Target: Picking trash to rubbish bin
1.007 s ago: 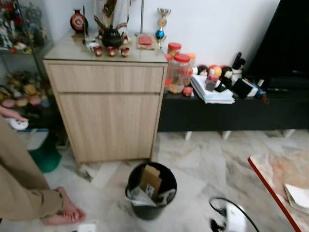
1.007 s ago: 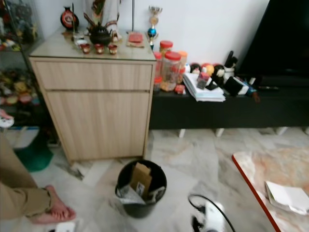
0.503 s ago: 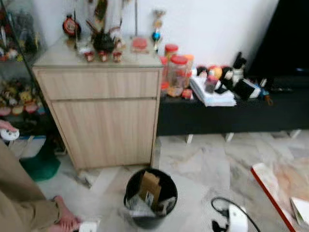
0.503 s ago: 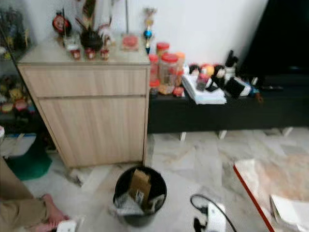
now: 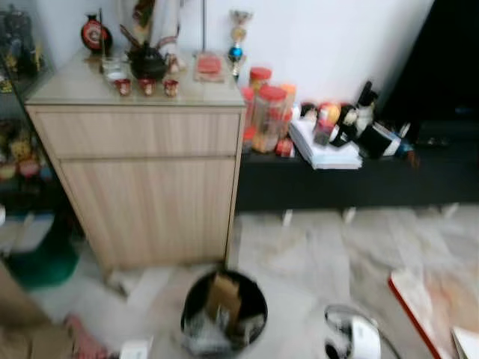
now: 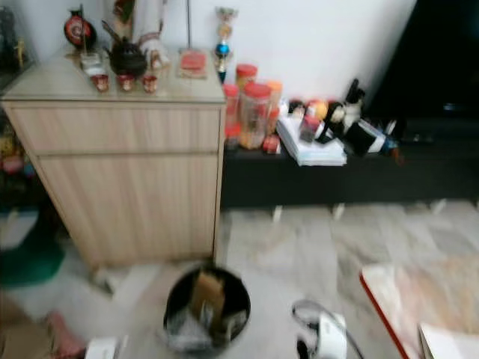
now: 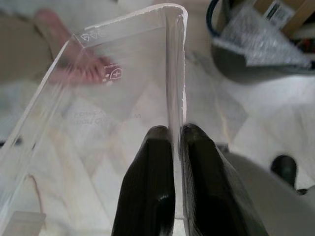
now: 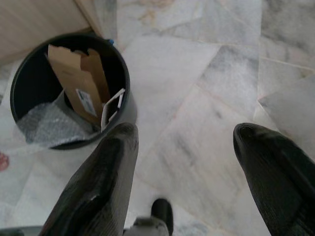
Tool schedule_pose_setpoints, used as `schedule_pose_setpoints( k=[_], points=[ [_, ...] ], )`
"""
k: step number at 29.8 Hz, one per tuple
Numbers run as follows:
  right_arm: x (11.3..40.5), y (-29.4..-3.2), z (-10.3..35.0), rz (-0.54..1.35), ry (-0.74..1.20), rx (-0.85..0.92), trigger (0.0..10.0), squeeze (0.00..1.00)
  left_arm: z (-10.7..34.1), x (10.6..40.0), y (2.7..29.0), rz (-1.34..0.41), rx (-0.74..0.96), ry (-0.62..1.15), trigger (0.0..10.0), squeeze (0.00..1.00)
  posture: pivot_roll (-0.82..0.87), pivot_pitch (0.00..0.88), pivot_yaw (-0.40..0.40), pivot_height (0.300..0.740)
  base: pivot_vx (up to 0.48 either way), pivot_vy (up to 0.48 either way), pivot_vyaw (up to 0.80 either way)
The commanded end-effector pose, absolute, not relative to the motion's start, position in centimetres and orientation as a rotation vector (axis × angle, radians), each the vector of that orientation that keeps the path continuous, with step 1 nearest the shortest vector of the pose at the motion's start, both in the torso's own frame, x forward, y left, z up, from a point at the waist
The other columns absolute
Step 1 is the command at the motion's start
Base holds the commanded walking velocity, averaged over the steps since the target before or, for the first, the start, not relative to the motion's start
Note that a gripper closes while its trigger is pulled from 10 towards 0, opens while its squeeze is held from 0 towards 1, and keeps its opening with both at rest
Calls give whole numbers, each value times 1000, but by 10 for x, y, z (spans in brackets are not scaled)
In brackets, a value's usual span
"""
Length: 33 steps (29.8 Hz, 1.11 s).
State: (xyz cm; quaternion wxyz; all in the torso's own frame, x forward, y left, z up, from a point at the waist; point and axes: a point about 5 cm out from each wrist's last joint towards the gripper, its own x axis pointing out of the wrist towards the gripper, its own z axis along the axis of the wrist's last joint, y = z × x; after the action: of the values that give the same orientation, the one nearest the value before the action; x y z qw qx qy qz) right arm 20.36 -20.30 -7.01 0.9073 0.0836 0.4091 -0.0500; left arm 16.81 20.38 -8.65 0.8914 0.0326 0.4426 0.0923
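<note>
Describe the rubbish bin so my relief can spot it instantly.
Find the light wooden cabinet against the wall. On the marble floor just in front of it stands the rubbish bin: round, black, with a brown cardboard piece sticking up and bubble wrap inside.

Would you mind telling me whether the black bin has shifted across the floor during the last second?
No. The black bin stands at the same spot by the wooden cabinet's front right corner; the whole picture shifted because the camera moved.

Black bin (image 6: 206, 308) holding cardboard (image 6: 205, 293), on marble floor before wooden cabinet (image 6: 120, 164).
</note>
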Motion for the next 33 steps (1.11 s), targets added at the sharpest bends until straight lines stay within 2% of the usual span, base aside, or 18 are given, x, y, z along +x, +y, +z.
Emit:
schedule_pose_setpoints(
  k=[1, 25, 33],
  points=[
    [196, -214, -72, -131, 862, 158, 10000, 0, -88, 168, 194, 167, 58, 924, 10000, 0, 2, 38, -81, 740, 277, 0, 0],
    [197, -209, -73, -80, 872, 144, 10000, 0, -87, 171, 192, 141, 69, 920, 10000, 0, -4, 0, -78, 740, 297, 0, 0],
    [210, -211, -64, -27, 823, 126, 10000, 0, -80, 185, 191, 124, 72, 861, 10000, 0, -5, 0, -79, 740, 162, 0, 0]
  ],
)
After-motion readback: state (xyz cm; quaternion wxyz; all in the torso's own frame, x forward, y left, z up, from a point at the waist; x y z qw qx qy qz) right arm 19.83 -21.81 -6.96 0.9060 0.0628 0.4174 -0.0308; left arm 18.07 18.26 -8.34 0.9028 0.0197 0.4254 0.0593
